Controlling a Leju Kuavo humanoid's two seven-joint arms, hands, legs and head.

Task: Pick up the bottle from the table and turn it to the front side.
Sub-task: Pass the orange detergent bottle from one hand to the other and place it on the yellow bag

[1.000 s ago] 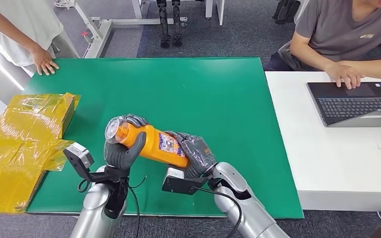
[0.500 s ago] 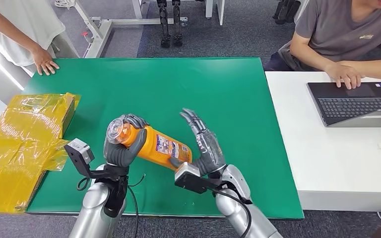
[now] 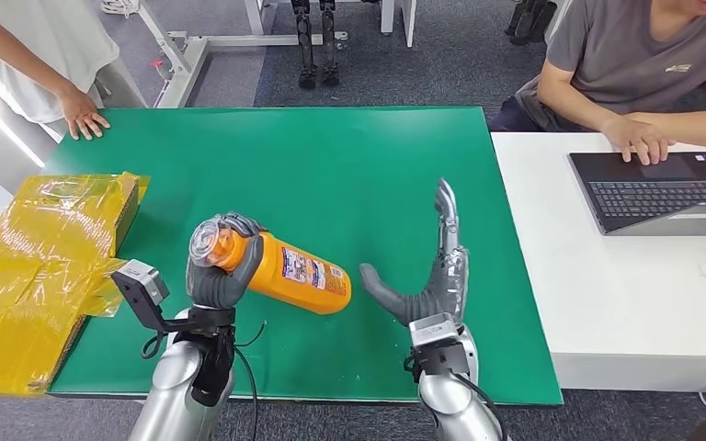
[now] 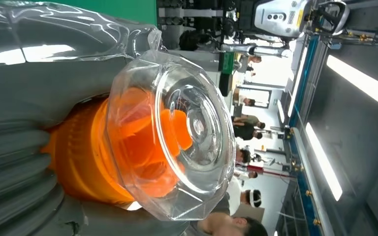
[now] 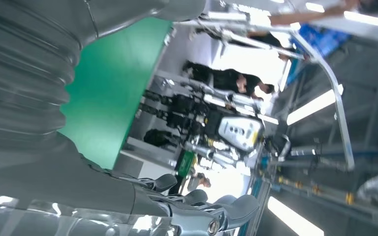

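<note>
An orange bottle [image 3: 294, 272] with a printed label and a clear cap [image 3: 208, 243] lies tilted above the green table [image 3: 331, 175]. My left hand [image 3: 219, 266] grips it around the neck, just below the cap. In the left wrist view the clear cap [image 4: 187, 132] over the orange top faces the camera, with my left hand [image 4: 34, 142] wrapped around the neck. My right hand [image 3: 427, 271] stands open to the right of the bottle's base, fingers straight up, thumb pointing toward the bottle, apart from it. The right wrist view shows my right hand [image 5: 54, 147] holding nothing.
A yellow plastic-wrapped box [image 3: 46, 266] lies at the table's left edge. A person's hand [image 3: 83, 115] rests on the far left corner. A second person works at a laptop [image 3: 666, 193] on the white table [image 3: 607, 303] to the right.
My right hand let go of the bottle's base, opened, and swung away to the right. The left hand keeps hold of the neck; the bottle has turned slightly.
</note>
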